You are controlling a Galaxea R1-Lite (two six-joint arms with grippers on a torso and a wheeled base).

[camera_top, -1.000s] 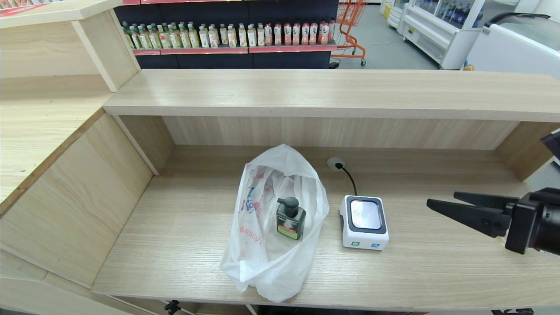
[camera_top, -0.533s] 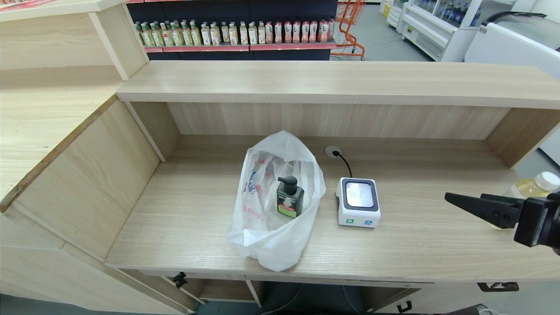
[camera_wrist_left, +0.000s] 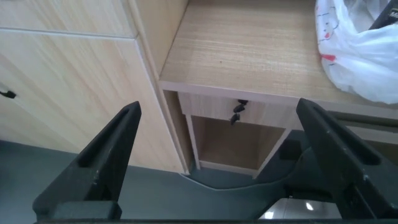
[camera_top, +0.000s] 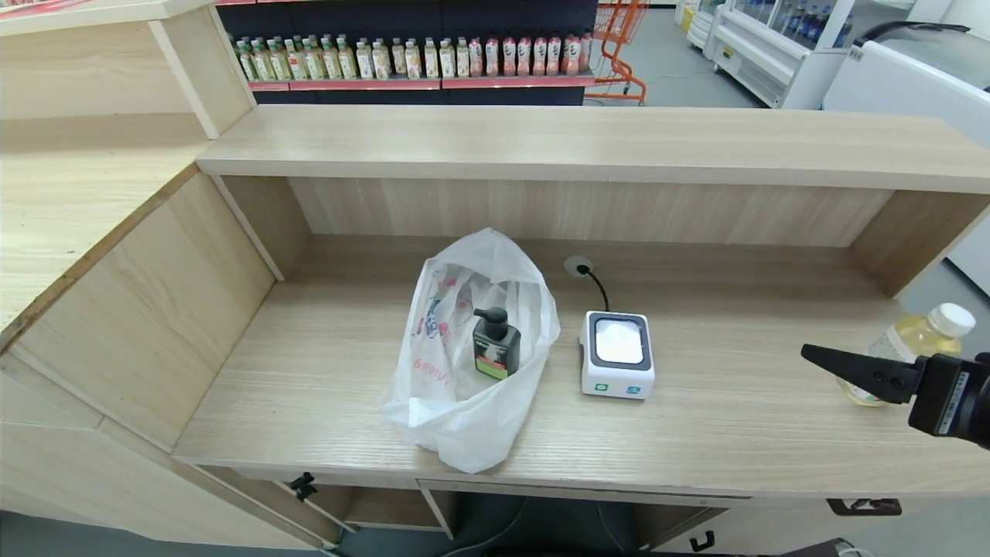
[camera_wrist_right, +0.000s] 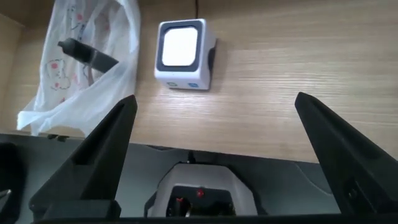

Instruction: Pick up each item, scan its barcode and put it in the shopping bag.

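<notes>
Withdrawn from the scanner [camera_top: 616, 354], the right gripper [camera_wrist_right: 214, 106], jaws wide apart, is near the bottle [camera_top: 905, 352]; a sideways touch may tip it off the counter [camera_top: 735, 433].

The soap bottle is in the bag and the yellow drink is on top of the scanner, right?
No. The soap bottle is in the bag, but the yellow drink stands on the counter, well right of the scanner. The head view shows it.
</notes>
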